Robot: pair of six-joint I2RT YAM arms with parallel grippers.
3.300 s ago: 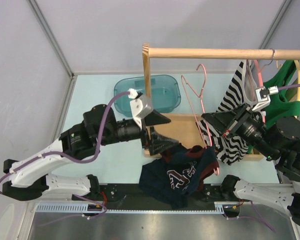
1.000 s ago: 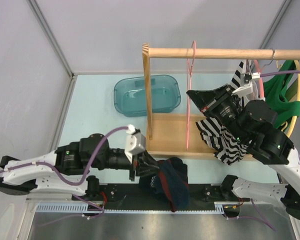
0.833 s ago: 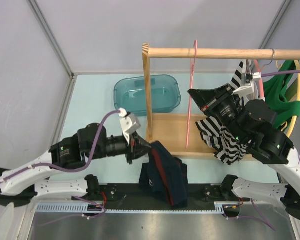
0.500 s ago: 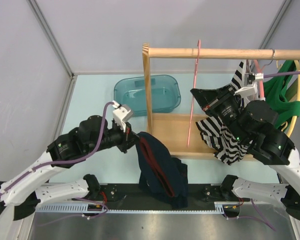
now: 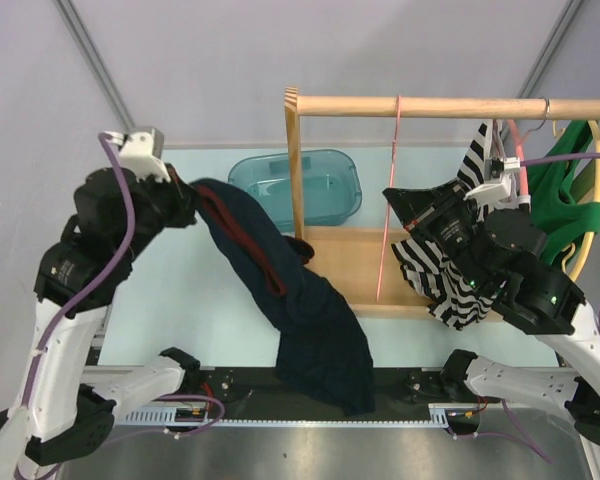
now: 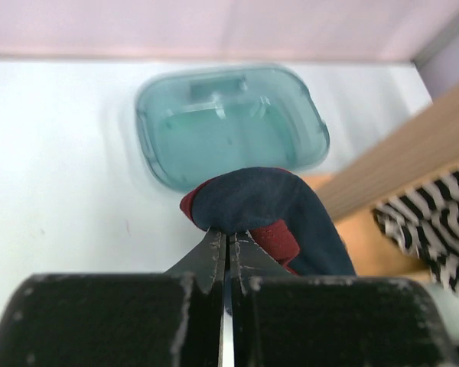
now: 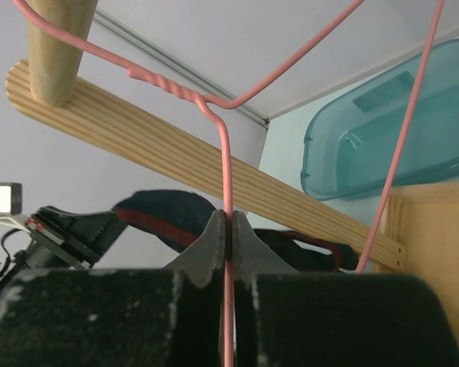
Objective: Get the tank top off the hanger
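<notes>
- Between the jaws of your left gripper (image 6: 228,246), which press together, sits a fold of the navy tank top (image 6: 269,205) with its red trim. The tips clamp the cloth at its edge.
- Below those jaws the tank top trails away in one long drape. Its far end lies at the near edge of the table (image 5: 180,290) in the top view.
- Beyond the left jaws, past the held fold, lies the teal bin (image 6: 231,126). You cannot tell from these views whether the cloth touches it.
- Between the jaws of your right gripper (image 7: 228,229), likewise closed, runs a shoulder wire of the pink hanger (image 7: 223,153). The tips clamp it just below its twisted collar.
- Above the right jaws the hanger's hook reaches the wooden rail (image 5: 430,105). Its wire frame carries no cloth, and the tank top is off it, well apart and over towards the left jaws.
- Beside the right jaws, on the side away from the tank top, a striped garment (image 5: 445,300) hangs from the rail.
</notes>
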